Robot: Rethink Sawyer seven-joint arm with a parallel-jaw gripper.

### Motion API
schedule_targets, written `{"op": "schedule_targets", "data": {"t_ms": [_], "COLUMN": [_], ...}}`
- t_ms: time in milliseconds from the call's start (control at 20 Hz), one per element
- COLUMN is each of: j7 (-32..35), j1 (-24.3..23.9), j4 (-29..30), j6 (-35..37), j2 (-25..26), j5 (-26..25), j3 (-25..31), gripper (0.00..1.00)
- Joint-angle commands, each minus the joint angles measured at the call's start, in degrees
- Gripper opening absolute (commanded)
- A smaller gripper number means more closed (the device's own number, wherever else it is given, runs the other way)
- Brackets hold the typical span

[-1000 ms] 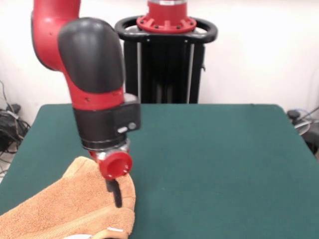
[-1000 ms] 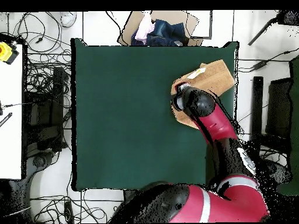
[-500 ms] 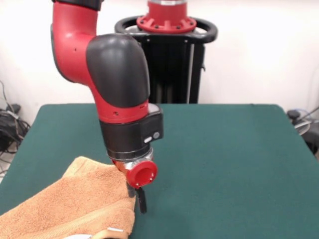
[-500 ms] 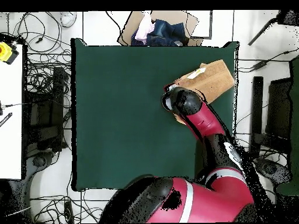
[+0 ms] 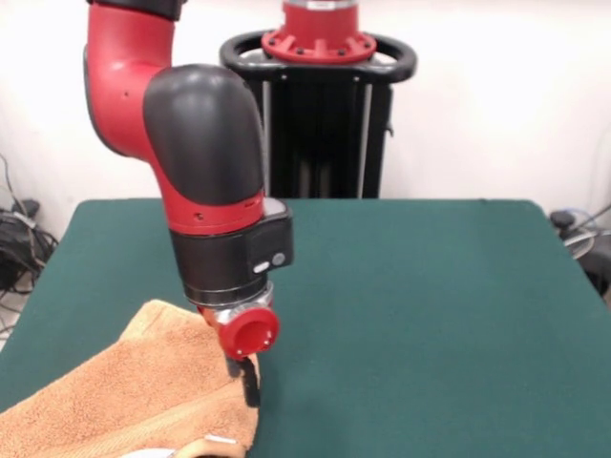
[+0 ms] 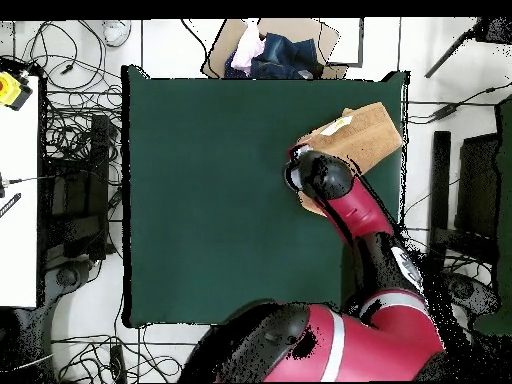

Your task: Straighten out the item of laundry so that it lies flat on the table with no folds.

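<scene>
Hidden: the red-and-black arm's end effector [image 5: 248, 380] shows only a dark tip in the front view; spread or pressed together, can't tell.
Cut off: orange-tan terry hand towel [image 5: 134, 386] runs off the bottom edge.
Towel: bunched, folded, just beside the end effector, at the dark green felt worktop [image 5: 410, 315] corner.
Tag: small white care tag [image 5: 221, 441], below the end effector.

sawyer arm [image 5: 191, 143]: glossy red shell w/ big rounded black cap over the elbow joint. below that a red band, then a black wrist block w/ a small round silver button and a lighter mark on its side. under it a silver ring and a short red cylinder w/ a hollow end. thin black gripper [image 5: 249, 381] at the tip. pedestal [image 5: 318, 105]: black upright frame, black hoop rail, red disc w/ bolts on top.
</scene>
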Motion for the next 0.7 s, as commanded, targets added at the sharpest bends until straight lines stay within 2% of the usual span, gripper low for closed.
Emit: {"op": "schedule_targets", "data": {"t_ms": [50, 300, 700], "j7": [8.51, 8.04, 9.71], "j1": [-1.66, -2.48, -0.36], "j4": [0.83, 1.33, -0.63], "j6": [2.48, 2.15, 0.94], "j2": [0.14, -0.10, 0.71], "j5": [0.93, 0.67, 0.81], "j3": [4.09, 5.18, 3.28], "gripper": [1.00, 1.00, 1.00]}}
